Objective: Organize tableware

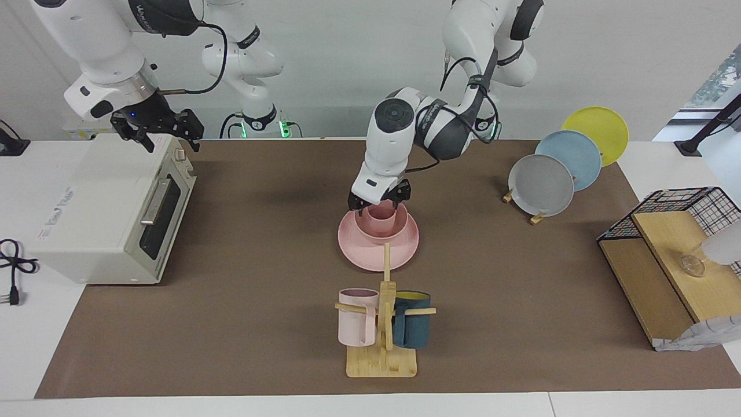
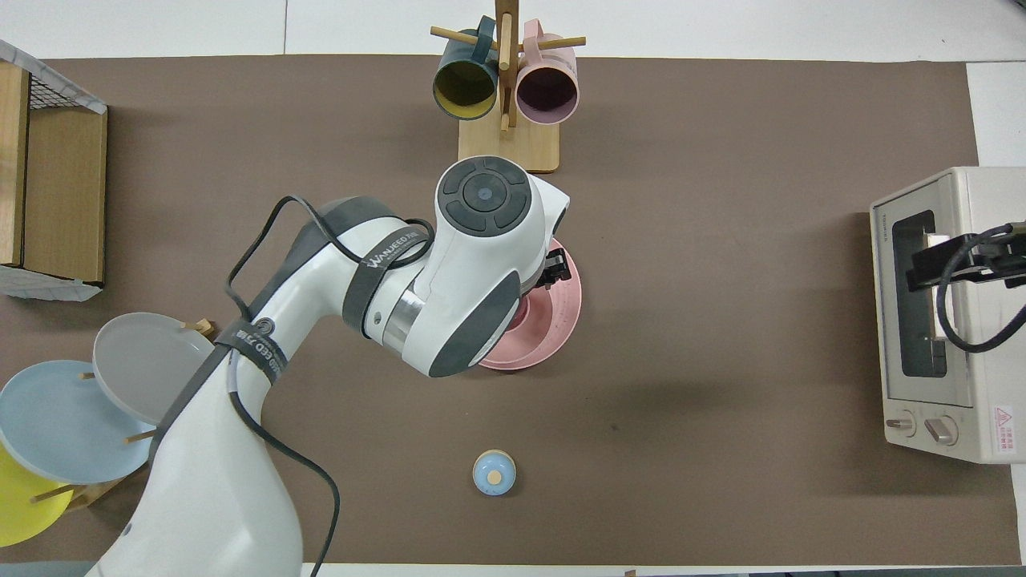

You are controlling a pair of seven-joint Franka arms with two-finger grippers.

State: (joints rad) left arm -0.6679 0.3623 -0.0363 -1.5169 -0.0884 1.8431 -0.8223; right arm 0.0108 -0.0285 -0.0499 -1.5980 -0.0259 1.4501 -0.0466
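The pink plate point(image 1: 362, 255) lies mid-table, and its rim also shows in the overhead view point(image 2: 561, 316). The pink bowl point(image 1: 382, 231) sits on it. The small pink cup point(image 1: 380, 214) stands upright inside the bowl. My left gripper point(image 1: 379, 202) hangs just above the cup, open, with a finger on either side of the rim and not gripping it. In the overhead view the left arm partly hides the bowl and cup, and only the gripper's edge point(image 2: 555, 268) shows. My right gripper point(image 1: 168, 136) waits open over the toaster oven point(image 1: 110, 202).
A wooden mug rack point(image 1: 382, 359) with a pale pink mug and a teal mug stands farther from the robots than the plate. Grey, blue and yellow plates point(image 1: 541, 184) lean in a rack toward the left arm's end, beside a wire shelf point(image 1: 666, 260). A small blue knob point(image 2: 494, 472) sits near the robots.
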